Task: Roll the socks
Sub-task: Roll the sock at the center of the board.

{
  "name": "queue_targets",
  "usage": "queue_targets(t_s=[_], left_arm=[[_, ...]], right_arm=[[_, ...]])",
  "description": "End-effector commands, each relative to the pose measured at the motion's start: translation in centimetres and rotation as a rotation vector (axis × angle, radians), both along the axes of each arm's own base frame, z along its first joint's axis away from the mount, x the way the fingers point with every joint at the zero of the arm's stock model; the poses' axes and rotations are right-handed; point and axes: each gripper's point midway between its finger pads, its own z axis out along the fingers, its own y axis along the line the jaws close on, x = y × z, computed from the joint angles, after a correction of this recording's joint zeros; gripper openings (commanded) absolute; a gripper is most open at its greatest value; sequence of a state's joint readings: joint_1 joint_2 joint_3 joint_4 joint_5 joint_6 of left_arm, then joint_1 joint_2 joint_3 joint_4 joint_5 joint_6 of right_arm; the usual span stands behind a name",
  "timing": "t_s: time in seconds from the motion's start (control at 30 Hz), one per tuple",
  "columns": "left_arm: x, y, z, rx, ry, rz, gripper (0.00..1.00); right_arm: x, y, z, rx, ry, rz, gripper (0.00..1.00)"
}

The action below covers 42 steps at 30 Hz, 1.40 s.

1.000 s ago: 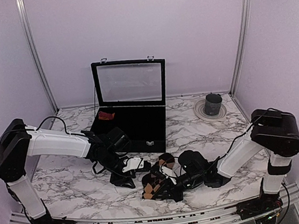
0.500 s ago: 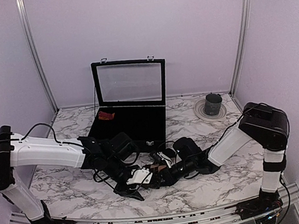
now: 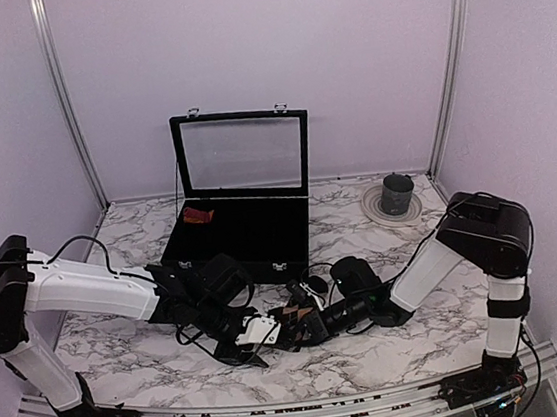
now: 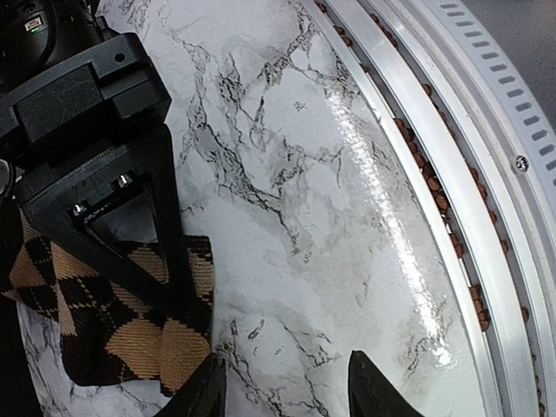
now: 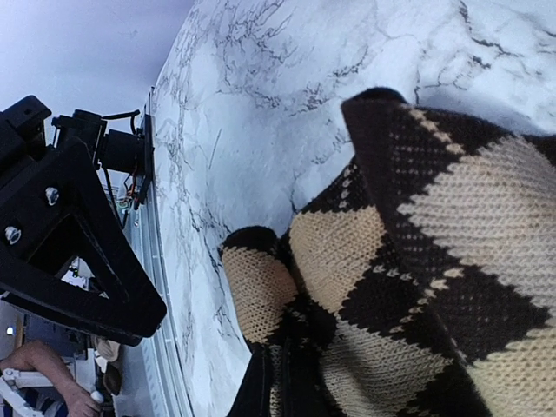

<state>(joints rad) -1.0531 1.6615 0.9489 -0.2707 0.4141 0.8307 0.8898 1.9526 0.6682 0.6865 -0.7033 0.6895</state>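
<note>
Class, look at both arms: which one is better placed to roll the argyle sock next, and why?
Right. The right gripper is shut on the argyle sock, pinching its folded fabric. The left gripper is open over bare table beside the sock and holds nothing.

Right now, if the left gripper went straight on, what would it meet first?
Probably bare table ahead of the left gripper; the sock and right gripper lie aside, though depth is unclear.

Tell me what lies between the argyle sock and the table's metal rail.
From the argyle sock to the rail: bare marble table and the left gripper's open fingers, in the left wrist view.
</note>
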Motion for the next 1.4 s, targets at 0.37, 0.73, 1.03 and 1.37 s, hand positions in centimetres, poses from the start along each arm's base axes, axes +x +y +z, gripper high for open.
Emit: queue_targets(t_s=[0.37, 0.73, 1.03, 1.37], left_arm=[[4.0, -2.4, -2.7, 0.038, -0.203, -0.022, 0.41], [5.1, -1.9, -4.7, 0.105, -0.23, 0.022, 0.32], [4.5, -0.4, -6.5, 0.211, -0.17, 0.029, 0.05], [1.3, 0.1, -5.9, 0.281, 0.11, 0.037, 0.0]], right_arm=[[-2.3, -4.1, -5.9, -0.214, 0.344, -0.061, 0.0], [-2.6, -4.4, -6.4, -0.235, 0.34, -0.053, 0.0], [-2.0, -4.8, -5.4, -0.229, 0.273, -0.072, 0.16], [0.4, -8.1, -0.7, -0.231, -0.097, -0.191, 0.28]])
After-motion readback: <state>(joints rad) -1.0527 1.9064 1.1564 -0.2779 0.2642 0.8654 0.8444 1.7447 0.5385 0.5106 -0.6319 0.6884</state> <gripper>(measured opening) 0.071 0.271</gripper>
